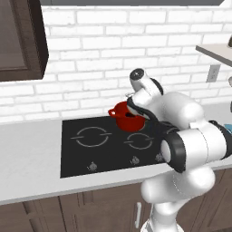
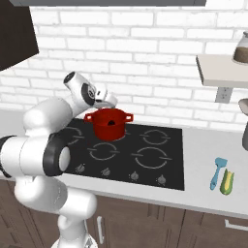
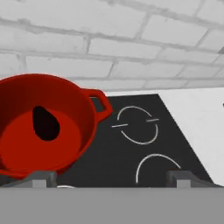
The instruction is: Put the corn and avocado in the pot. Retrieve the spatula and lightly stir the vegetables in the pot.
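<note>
The small dark rounded avocado (image 3: 46, 123) already lies inside the squat glossy red pot (image 2: 109, 124), centre of the right base view. The end effector (image 3: 111, 177) hovers beside it, released and empty. The slim yellow-green corn (image 2: 226, 182) waits lower right on the grey tabletop (image 2: 208, 145), beside a blue spatula (image 2: 217, 172); fetching it likely comes next, calling for a wide swing.

The grey counter (image 2: 203, 145) carries a black cooktop (image 2: 145, 164). The red pot (image 2: 109, 123) stands on the cooktop's rear middle burner. On the bare counter right of the cooktop lie a blue spatula (image 2: 217, 172) and the corn (image 2: 226, 181), side by side, perhaps touching.
</note>
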Controlling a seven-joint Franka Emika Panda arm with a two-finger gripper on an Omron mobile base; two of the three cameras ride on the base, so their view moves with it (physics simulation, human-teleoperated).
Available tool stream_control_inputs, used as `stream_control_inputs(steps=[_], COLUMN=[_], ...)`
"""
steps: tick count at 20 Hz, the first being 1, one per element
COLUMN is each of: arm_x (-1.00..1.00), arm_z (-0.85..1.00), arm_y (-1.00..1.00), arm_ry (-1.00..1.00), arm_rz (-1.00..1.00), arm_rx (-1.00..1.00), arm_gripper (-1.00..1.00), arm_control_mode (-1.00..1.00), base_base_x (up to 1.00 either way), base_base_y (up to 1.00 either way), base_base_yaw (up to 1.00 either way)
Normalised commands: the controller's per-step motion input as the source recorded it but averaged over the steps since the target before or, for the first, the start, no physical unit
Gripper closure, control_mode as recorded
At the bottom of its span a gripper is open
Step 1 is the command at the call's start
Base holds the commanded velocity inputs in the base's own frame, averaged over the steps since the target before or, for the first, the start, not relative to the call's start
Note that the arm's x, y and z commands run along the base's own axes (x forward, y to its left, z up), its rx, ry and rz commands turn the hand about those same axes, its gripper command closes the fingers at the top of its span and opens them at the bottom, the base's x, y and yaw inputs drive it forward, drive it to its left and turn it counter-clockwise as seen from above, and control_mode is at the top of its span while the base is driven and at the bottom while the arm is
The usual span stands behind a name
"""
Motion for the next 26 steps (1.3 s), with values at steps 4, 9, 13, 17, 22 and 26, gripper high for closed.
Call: stream_control_inputs(steps=[4,9,13,17,22,26], arm_x=[-0.65,-0.61,-0.5,-0.43,-0.37,-0.29], arm_z=[0.1,0.0,0.0,0.0,0.0,0.0], arm_y=[-0.2,-0.52,-0.61,-0.63,-0.67,-0.74], arm_ry=[0.0,0.0,0.01,0.0,0.0,0.01], arm_rz=[-0.22,-0.16,-0.07,-0.01,0.0,0.0], arm_rx=[0.02,0.09,0.05,0.01,0.0,0.02], arm_gripper=[-1.0,-1.0,-1.0,-1.0,-1.0,-1.0], arm_control_mode=[-1.0,-1.0,-1.0,-1.0,-1.0,-1.0], base_base_x=[0.0,0.0,0.0,0.0,0.0,0.0], base_base_y=[0.0,0.0,0.0,0.0,0.0,0.0], base_base_yaw=[0.0,0.0,0.0,0.0,0.0,0.0])
